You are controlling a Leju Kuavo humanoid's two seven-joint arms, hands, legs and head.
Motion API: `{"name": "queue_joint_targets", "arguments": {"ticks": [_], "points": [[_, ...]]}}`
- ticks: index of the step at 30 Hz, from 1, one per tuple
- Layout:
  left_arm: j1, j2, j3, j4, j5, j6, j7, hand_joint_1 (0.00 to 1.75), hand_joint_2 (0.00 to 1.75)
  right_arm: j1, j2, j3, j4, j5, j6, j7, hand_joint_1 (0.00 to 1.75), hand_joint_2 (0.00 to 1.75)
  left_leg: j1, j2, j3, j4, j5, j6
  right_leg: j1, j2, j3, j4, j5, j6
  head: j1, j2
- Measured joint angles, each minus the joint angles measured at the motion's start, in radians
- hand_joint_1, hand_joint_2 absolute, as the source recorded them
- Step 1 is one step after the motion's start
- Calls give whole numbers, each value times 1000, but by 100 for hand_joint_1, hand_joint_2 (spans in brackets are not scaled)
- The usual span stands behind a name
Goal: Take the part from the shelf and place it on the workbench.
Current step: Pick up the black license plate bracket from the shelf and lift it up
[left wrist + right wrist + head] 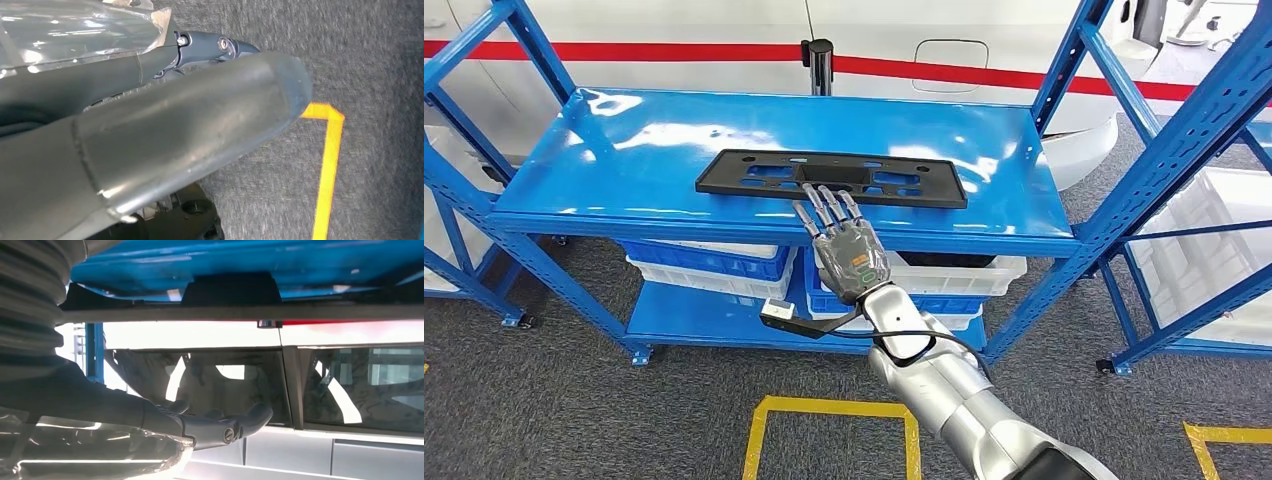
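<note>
Right robot hand [849, 250] flat and spread, holding nothing, fingertips at the near edge of the part [832, 177] lying mid-shelf [624, 150]; risk: thin flat part gets pushed back instead of gripped.

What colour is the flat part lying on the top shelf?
Black; the part lies on the blue shelf, clearest in the head view.
</note>
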Motion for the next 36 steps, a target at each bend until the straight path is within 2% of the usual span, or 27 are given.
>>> {"name": "queue_joint_targets", "arguments": {"ticks": [1, 2, 4, 5, 6, 10, 12, 14, 15, 16, 17, 19, 20, 22, 25, 27, 29, 30, 31, 32, 34, 35, 36], "points": [[0, 0, 0, 0, -1, 0, 0, 0, 0, 2, -1, 0, 0, -1, 0, 0, 0, 175, 0, -1, 2, 0, -2, 0, -1, 0, -2, -7, 13, 7, 0, 0], [1, 0, 0, 0, -1, 0, 1, 0, 0, 2, -1, 0, 0, -2, 0, 0, 0, 175, 0, -2, 5, 0, -4, -2, -1, -1, 16, -54, 39, 15, 0, 0], [1, 0, -1, 0, -2, 0, 1, 0, 0, -1, 0, 1, 0, -4, -1, -2, 0, 175, -2, -4, 11, 2, -11, -10, -2, -6, 83, -196, 99, 26, 0, 0], [0, 0, -1, 0, -2, 0, 1, 0, 0, -2, 0, 2, 0, -5, -1, -3, 0, 175, -4, -4, 14, 3, -16, -16, -2, -8, 108, -247, 118, 23, 0, 0], [0, 1, -1, 0, -2, 0, 1, 0, 0, -3, 1, 2, 0, -5, -1, -5, 0, 175, -6, -4, 16, 4, -20, -22, -1, -9, 122, -276, 128, 17, -1, 0], [0, 1, -1, 0, -2, 0, 0, 0, 0, -6, 5, 3, 0, -6, -1, -9, 0, 175, 4, -1, 15, 21, -39, -44, -5, -6, 134, -289, 130, -17, -3, 0], [0, 1, -1, 0, -2, 0, -1, 0, 0, -9, 10, 4, 0, -7, -1, -11, 0, 175, 7, 0, -25, 110, -85, -52, -8, -6, 143, -292, 128, -31, -6, 0], [2, 1, -1, 0, -2, 0, -2, 0, 0, -11, 15, 5, 2, -7, -1, -13, 0, 175, 7, 0, -98, 240, -137, -58, -5, -6, 147, -291, 123, -39, -7, 0], [3, 2, -1, 0, -1, 0, -2, 0, 0, -10, 16, 6, 4, -7, -1, -14, 0, 175, 7, 0, -125, 280, -143, -60, -3, -5, 149, -291, 121, -41, -7, 0], [4, 2, -1, 0, -1, 0, -2, 0, 0, -10, 16, 7, 6, -7, -1, -14, 0, 175, 7, 0, -136, 283, -130, -60, -3, -4, 151, -291, 119, -42, -7, 0], [4, 2, -1, 0, -1, 0, -2, 0, 0, -10, 16, 8, 7, -7, -1, -14, 0, 175, 7, 0, -128, 252, -100, -59, -2, -2, 154, -291, 117, -41, -7, 0], [4, 3, -1, 0, -1, 0, -2, 0, 0, -10, 17, 9, 8, -7, -1, -14, 0, 175, 7, 0, -73, 124, -27, -53, -1, 0, 162, -290, 110, -35, -7, 0], [3, 4, -1, 0, -1, 0, -2, 0, 0, -11, 17, 10, 8, -7, -1, -14, 0, 175, 5, 0, -47, 68, -5, -49, 3, 1, 165, -290, 107, -30, -7, 0], [3, 4, -1, 0, -2, 0, -2, 0, 0, -12, 18, 10, 8, -7, -1, -13, 0, 175, 0, -1, -24, 16, 6, -39, 8, 2, 165, -290, 101, -21, -4, 0], [3, 4, -1, 0, -2, 0, -2, 0, 0, -12, 18, 11, 8, -6, -1, -13, 0, 175, -5, -1, -16, 6, 5, -21, 11, -3, 157, -284, 92, -7, -2, 0], [2, 3, -1, 0, -1, 3, -3, 0, 0, -13, 17, 12, 7, -6, 0, -12, 0, 175, -2, 1, -4, -3, 6, -7, 12, -10, 120, -215, 64, -4, 2, 0], [1, 2, 0, 0, -1, 18, -1, 0, 0, -12, 15, 13, 7, -5, 1, -12, 0, 175, -3, 2, 2, -5, 0, 2, 8, -11, 45, -77, 18, -8, 5, 0], [1, 1, 0, 0, 0, 29, 1, 0, 0, -10, 12, 14, 7, -5, 1, -12, 0, 175, -3, 1, 5, -5, -2, 5, 6, -10, 8, -17, 4, -7, 5, 0], [1, -2, 0, 0, 1, 39, 2, 0, 0, -7, 10, 14, 7, -6, 1, -13, 0, 175, -4, 0, 8, -4, -6, 6, 4, -10, -16, 13, 3, -1, 6, 0], [1, -6, 1, 0, 2, 46, 4, 0, 0, -6, 8, 14, 7, -7, 1, -13, 0, 175, -3, -1, 13, -4, -10, 5, 2, -10, -17, 1, 20, 8, 6, 0], [1, -14, 2, 0, 5, 54, 4, 0, 0, -7, 6, 15, 7, -9, 1, -17, 0, 175, -3, -4, 25, -3, -20, -2, -5, -11, 37, -128, 85, 27, 6, 0], [1, -17, 2, 0, 6, 55, 4, 0, 0, -9, 6, 15, 7, -10, 1, -19, 0, 175, -6, -5, 30, -1, -27, -7, -6, -13, 73, -200, 115, 30, 7, 0], [1, -18, 3, 0, 8, 56, 4, 0, 0, -10, 7, 16, 7, -11, 1, -22, 0, 175, -7, -5, 35, 0, -34, -14, -6, -13, 99, -250, 133, 27, 7, 0]]}}
